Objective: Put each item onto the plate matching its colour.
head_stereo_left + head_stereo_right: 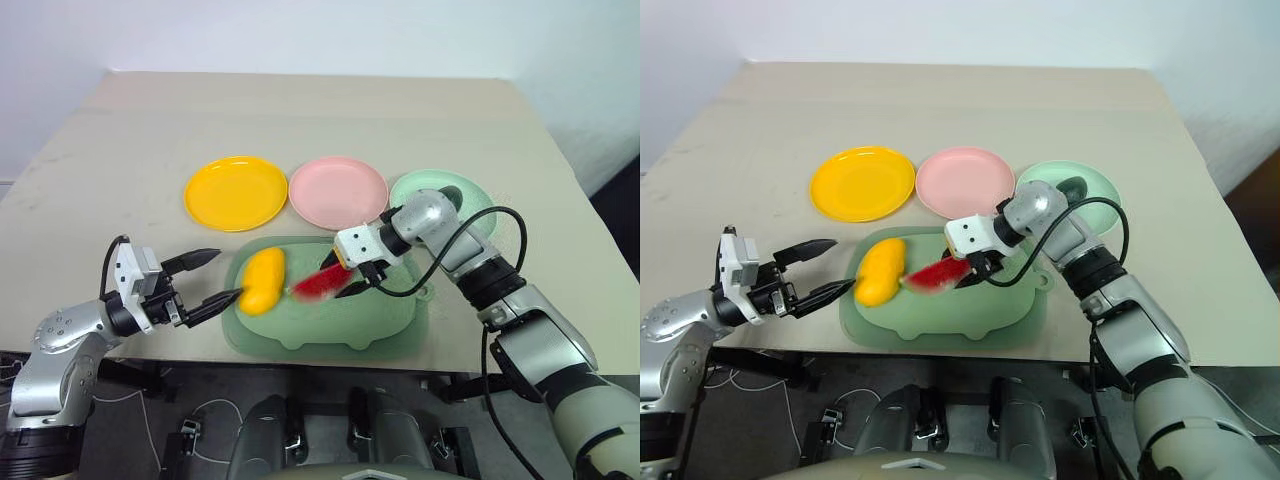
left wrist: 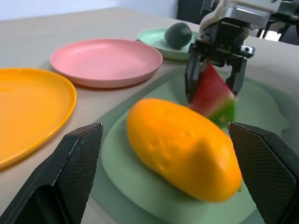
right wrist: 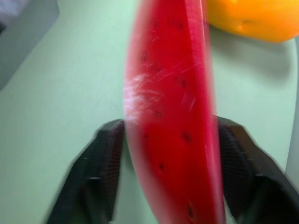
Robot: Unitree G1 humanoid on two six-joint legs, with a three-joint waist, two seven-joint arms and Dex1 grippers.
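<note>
A red watermelon wedge [image 1: 318, 283] with green rind stands on edge on the green mat [image 1: 330, 325], and my right gripper [image 1: 340, 277] is shut on it, one finger [image 3: 105, 163] pressed against each red face. The yellow mango [image 1: 262, 280] lies on the mat just left of the wedge. My left gripper [image 1: 226, 275] hangs open at the mat's left edge, its fingertips flanking the mango's near end without touching it. The dark green avocado [image 2: 178, 35] sits on the light green plate [image 1: 470, 195], partly hidden behind my right arm. The yellow plate [image 1: 235, 192] and the pink plate [image 1: 338, 190] hold nothing.
The three plates stand in a row just behind the mat, yellow at the left, pink in the middle, green at the right. The mat lies close to the table's front edge [image 1: 200, 350]. Bare beige tabletop [image 1: 300, 110] stretches behind the plates.
</note>
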